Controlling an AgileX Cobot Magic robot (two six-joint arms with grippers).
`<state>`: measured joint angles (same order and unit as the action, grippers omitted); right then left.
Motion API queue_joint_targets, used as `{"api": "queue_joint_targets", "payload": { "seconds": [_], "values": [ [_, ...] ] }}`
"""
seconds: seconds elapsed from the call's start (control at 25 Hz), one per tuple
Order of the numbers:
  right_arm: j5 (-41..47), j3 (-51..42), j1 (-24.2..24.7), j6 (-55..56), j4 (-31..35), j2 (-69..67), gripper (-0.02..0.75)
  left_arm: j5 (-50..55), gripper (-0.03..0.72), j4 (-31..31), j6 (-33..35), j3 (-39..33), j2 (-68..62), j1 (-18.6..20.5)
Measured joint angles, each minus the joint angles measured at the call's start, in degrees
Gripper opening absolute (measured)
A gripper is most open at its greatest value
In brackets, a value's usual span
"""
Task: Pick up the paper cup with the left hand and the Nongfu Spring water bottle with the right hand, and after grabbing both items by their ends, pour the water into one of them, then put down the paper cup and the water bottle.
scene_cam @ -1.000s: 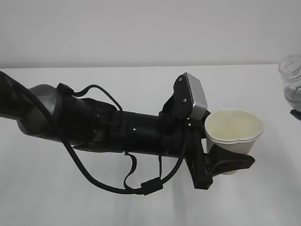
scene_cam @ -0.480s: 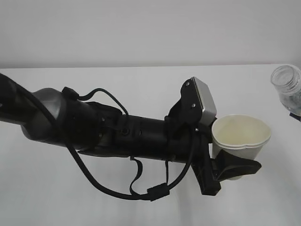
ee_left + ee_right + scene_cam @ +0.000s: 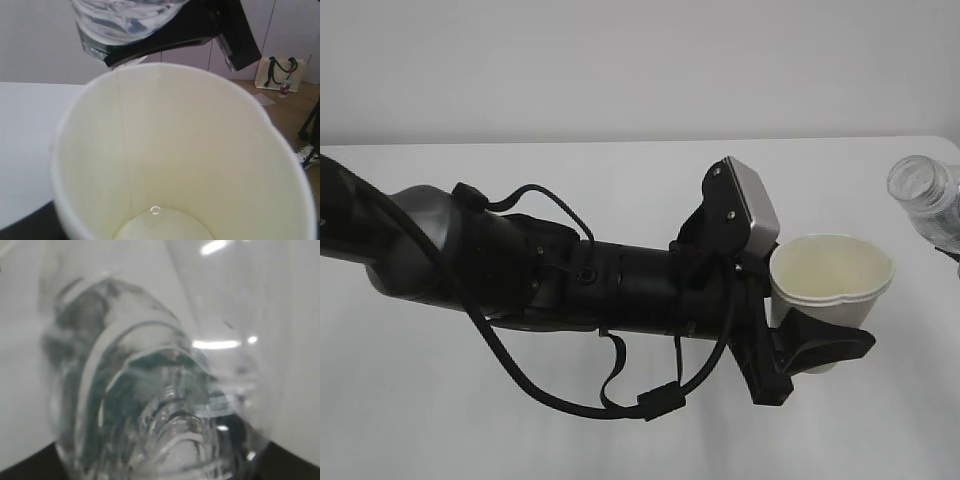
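Exterior view: left gripper [image 3: 810, 345] holds paper cup [image 3: 830, 280] aloft.

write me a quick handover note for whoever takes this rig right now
Left pincer: shut on the small white paper cup, held upright above the white table; its cream inside looks dry.
Right pincer: hidden from clear view; the left wrist view shows a black part under the clear ribbed plastic water bottle, so it appears to hold it. The bottle sits just above and behind the cup's rim, its open neck at the right edge of the exterior view.
Done: both picked up.
Left: pour the water into the cup, then set both down.
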<state>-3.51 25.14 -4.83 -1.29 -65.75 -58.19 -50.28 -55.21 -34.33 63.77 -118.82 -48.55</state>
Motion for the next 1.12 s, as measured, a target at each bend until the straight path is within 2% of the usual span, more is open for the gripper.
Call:
{"api": "queue_joint_targets", "payload": {
  "seconds": [1.12],
  "values": [
    [-0.6, 0.0, 0.0, 0.0, -10.8, 0.0, 0.403, 1.2, 0.44, -1.6, 0.0, 0.0, 0.0, 0.0]
  ]
}}
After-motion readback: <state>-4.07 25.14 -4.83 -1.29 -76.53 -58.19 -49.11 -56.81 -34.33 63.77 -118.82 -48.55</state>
